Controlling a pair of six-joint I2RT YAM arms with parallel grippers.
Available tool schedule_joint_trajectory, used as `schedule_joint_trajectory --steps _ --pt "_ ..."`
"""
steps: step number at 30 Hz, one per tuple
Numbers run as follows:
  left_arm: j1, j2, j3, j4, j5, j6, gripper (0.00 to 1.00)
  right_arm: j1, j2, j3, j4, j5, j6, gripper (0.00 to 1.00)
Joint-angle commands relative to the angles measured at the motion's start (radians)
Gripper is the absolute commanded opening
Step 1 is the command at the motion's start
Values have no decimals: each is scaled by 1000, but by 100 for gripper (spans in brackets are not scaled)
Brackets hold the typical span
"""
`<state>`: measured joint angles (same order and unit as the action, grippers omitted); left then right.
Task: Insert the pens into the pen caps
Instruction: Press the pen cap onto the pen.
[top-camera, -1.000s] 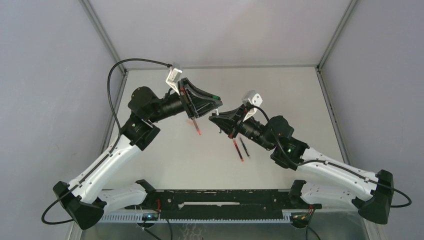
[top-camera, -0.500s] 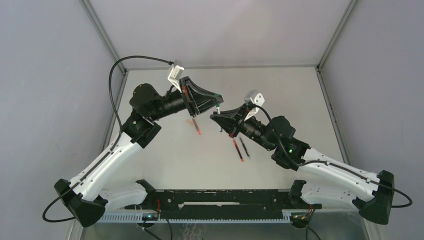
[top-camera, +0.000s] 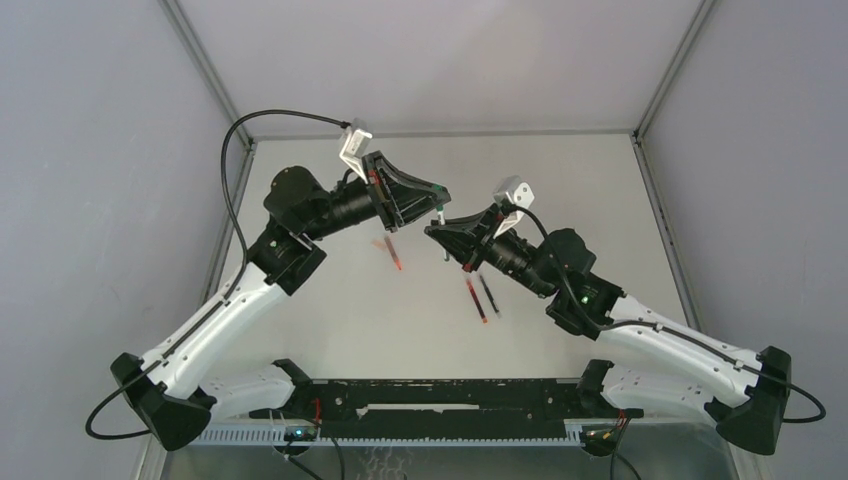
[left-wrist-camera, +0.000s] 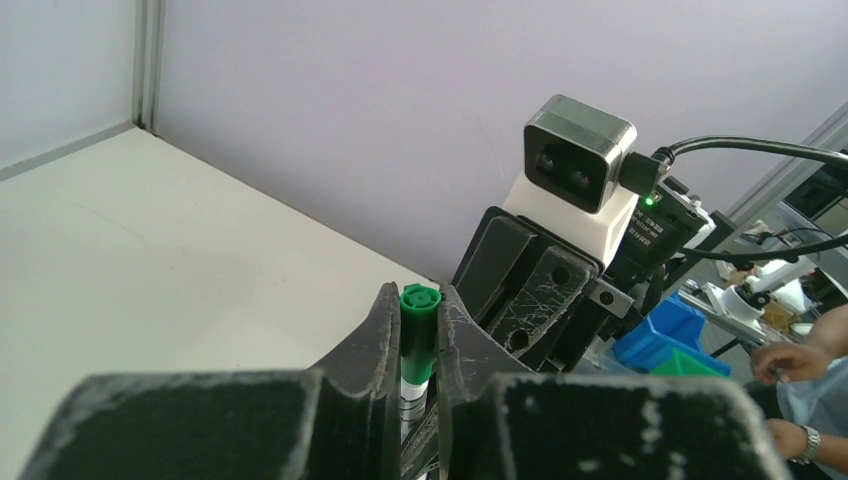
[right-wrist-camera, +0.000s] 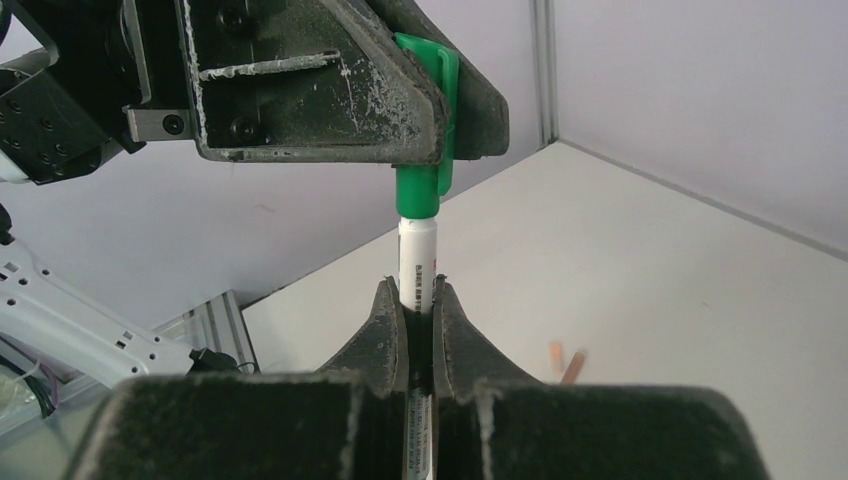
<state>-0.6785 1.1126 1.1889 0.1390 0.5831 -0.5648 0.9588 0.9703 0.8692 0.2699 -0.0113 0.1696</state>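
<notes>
Green pen (right-wrist-camera: 416, 250) is meeting green cap (right-wrist-camera: 418, 190) end-on, mid-air over the desk (top-camera: 560, 190).

L claw (left-wrist-camera: 418, 300) is pinching the green cap between both fingers, closed tight on it. R claw (right-wrist-camera: 412, 290) is sitting just under the cap, clamping the green pen by its pale barrel, w/ the barrel's top end running straight up to the cap's mouth. Down on the desk, a lone red pen (top-camera: 393, 252) is lying left of the cap; a second red pen (top-camera: 475, 298) + a black pen (top-camera: 489, 295) are lying side by side right of the cap, nearer the arm bases.
</notes>
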Motion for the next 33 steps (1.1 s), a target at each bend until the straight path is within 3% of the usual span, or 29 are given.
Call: schedule_joint_trajectory --steps 1,11,22,26,33 --pt "-53 -23 19 -15 18 3 0 -58 -50 44 107 91 10 0" --pt "-165 -42 -66 34 -103 -7 0 -111 -98 44 149 92 -14 0" --pt "-175 -13 -66 106 -50 -64 0 -130 -83 44 246 88 -54 0" --pt "-191 7 -67 101 -42 -71 0 -137 -85 45 300 97 -76 0" --pt "-241 16 -75 -16 -68 25 0 -167 -85 137 238 89 -134 0"
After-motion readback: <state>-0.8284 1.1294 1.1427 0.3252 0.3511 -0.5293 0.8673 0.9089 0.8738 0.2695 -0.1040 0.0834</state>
